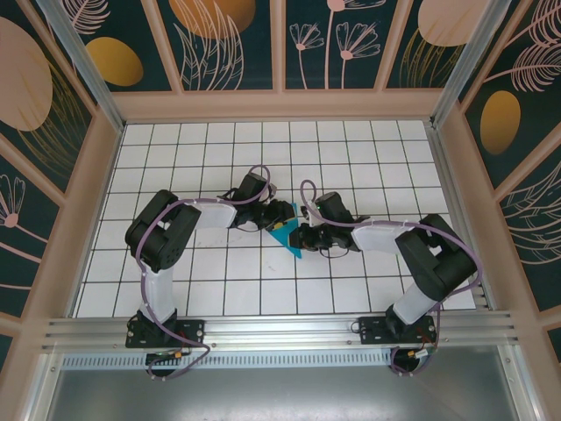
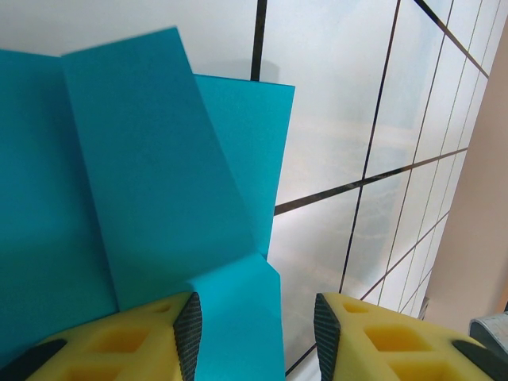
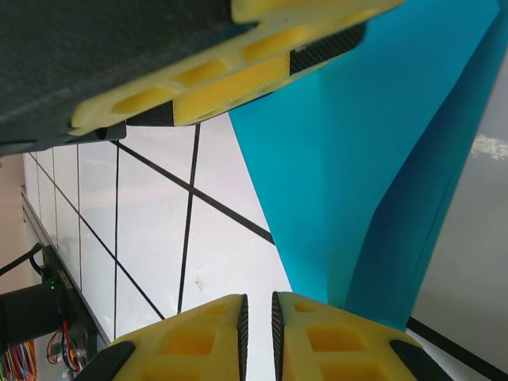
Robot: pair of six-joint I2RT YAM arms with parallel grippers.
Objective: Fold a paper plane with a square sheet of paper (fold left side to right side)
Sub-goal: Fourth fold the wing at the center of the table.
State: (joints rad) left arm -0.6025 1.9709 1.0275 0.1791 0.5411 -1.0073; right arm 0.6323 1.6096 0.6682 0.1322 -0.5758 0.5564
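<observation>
In the top view the sheet of paper (image 1: 287,235), bright cyan-blue and already creased into a smaller, pointed shape, lay on the white gridded table (image 1: 219,281) near the middle of the frame, with its point turned toward the lower right. The two arms met over it: the left gripper (image 1: 279,213) was at its upper left edge and the right gripper (image 1: 304,235) was just beside its right edge. In the left wrist view the paper (image 2: 159,175) covered the left half of the frame, with one flap folded at a slant over another layer. A narrow strip of it reached down between the yellow fingers (image 2: 151,341) at the bottom edge. The left gripper (image 2: 258,333) stood open, its two pads well apart and not pressing the strip. In the right wrist view the paper (image 3: 373,159) appeared as a wedge that narrowed from the upper right downward. Its lower tip went behind the right one of the two yellow fingers (image 3: 341,345) at the bottom. The right gripper (image 3: 259,333) was almost closed; between the pads there was only a thin slit, and the white table showed through it. One more yellow finger (image 3: 238,71), belonging to the left arm, crossed the top of that frame at the upper edge of the paper.
</observation>
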